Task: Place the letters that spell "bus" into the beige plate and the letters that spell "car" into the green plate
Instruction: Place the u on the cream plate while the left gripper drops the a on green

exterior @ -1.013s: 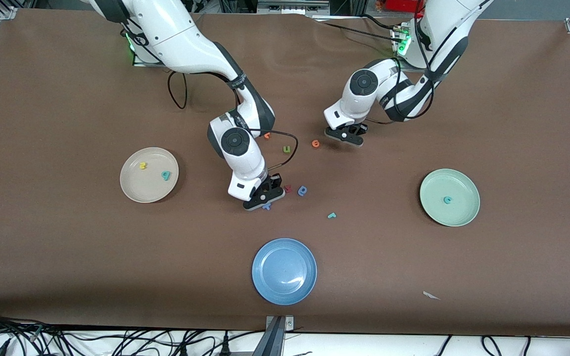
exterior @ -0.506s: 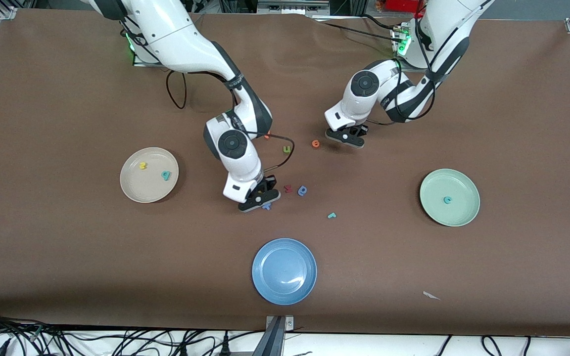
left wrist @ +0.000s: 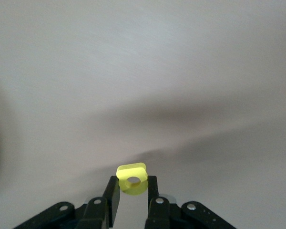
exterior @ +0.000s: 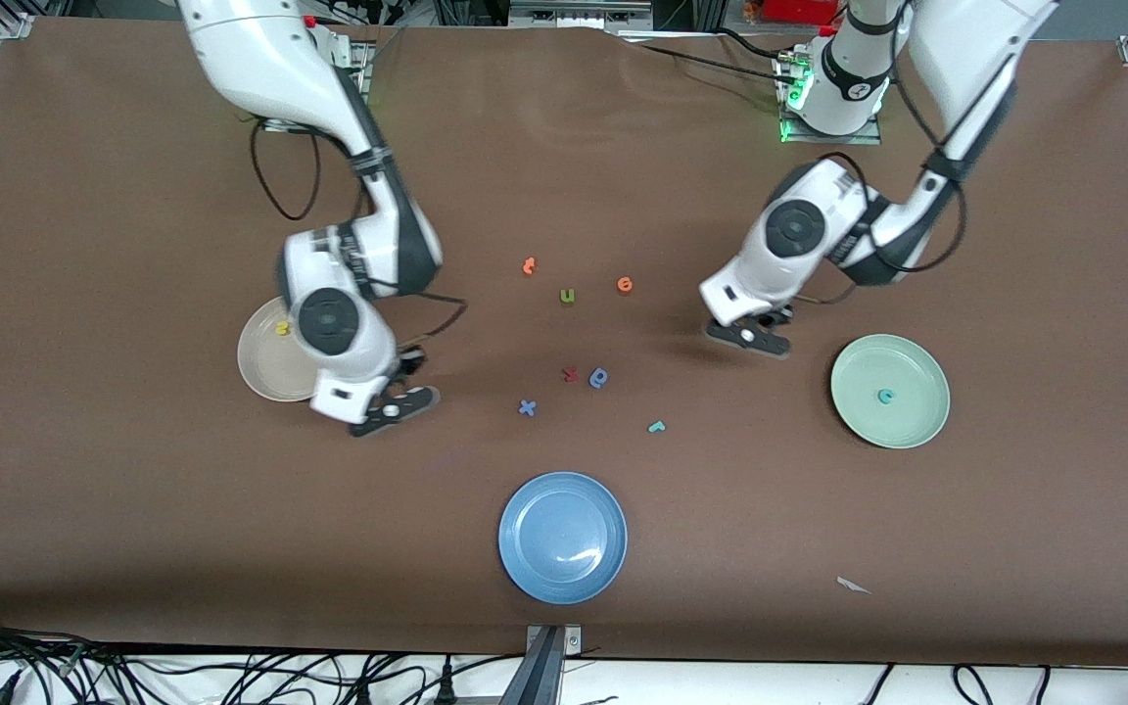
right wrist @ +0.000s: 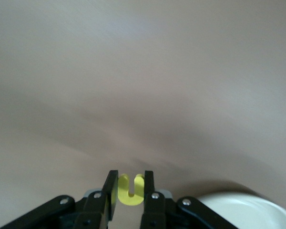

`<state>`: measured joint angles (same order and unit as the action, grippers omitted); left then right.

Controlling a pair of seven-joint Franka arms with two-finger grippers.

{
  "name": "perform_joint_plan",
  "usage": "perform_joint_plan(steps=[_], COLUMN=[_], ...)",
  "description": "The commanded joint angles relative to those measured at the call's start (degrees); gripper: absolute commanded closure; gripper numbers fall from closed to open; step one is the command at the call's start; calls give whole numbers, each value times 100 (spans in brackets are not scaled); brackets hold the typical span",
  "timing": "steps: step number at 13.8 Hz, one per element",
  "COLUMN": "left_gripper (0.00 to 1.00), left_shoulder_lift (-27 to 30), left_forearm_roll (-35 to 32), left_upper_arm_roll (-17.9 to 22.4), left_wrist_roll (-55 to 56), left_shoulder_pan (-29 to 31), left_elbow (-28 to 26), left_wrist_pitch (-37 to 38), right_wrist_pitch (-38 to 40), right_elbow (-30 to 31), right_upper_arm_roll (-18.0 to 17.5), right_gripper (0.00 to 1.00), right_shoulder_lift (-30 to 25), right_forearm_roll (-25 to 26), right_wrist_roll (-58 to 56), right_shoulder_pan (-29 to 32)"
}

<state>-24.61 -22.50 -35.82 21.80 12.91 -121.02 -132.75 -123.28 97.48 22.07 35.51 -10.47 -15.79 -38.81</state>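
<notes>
Letters are thinly pinched: the right gripper (right wrist: 126,191)'s fingers (right wrist: 111,188) clamp the yellow "u" (right wrist: 130,190), the left gripper (left wrist: 132,191)'s fingers (left wrist: 113,193) the yellow round-bowled letter (left wrist: 132,178), so either could slip out before its plate.

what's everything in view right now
beige plate: 1, cream, right arm's end
yellow letter: 1, in beige plate
green plate: 1, mint, left arm's end
teal c: 1, in green plate
blue plate: 1, nearest the camera
loose letters: 7, two orange, olive, red, two blue, teal, mid-table
paper scrap: 1, white, near green plate
right gripper: shut on yellow u, beside beige plate
left gripper: shut on yellow round letter, near green plate
</notes>
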Motion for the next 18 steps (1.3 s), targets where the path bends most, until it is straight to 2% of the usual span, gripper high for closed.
perform_joint_plan(steps=[1,3,5,6,7,8,9,10,11,13,15,18], left_gripper=[84,84,84,84,84,83,71,22,0,0,0,0], left_shoulder_lift=[-26,-79,-228,-342,-473,-622,-737,-764,-756,-721,-782,-1281], left_forearm_roll=[-202,-202,-211,-229,-359,-587,-780,-861,-879,-774,-739,147], left_upper_arm_roll=[-30,84,434,636,751,822,901,919,911,893,893,910], left_wrist_roll=[-753,-1229,-1397,-1424,-1416,-1415,-1415,-1424,-1381,-1232,-890,-257], left_shoulder_pan=[526,904,976,968,959,985,985,968,898,574,353,-321], left_elbow=[481,649,746,816,956,1044,1123,1185,1299,1510,1765,2537], left_wrist_pitch=[600,637,637,619,619,619,619,619,645,759,918,935], right_wrist_pitch=[-258,-643,-1362,-1540,-1515,-1402,-1114,-798,-490,125,1090,2322], right_elbow=[1192,1553,1939,2046,2029,1968,1872,1758,1609,1144,433,-518], right_upper_arm_roll=[183,236,236,236,236,236,245,254,332,465,579,579], right_gripper=[91,90,88,81,21,0,0,0,0,0,0,0], right_shoulder_lift=[-668,-651,-589,-572,-598,-659,-842,-1027,-1150,-1222,-1239,-1187], right_forearm_roll=[-166,-174,-174,-183,-183,-183,-183,-201,-210,-201,-201,-104], right_wrist_roll=[-1047,-1145,-1250,-1277,-1251,-1242,-1234,-1190,-1085,-918,-542,364], right_shoulder_pan=[338,514,567,593,594,585,585,585,594,585,585,568])
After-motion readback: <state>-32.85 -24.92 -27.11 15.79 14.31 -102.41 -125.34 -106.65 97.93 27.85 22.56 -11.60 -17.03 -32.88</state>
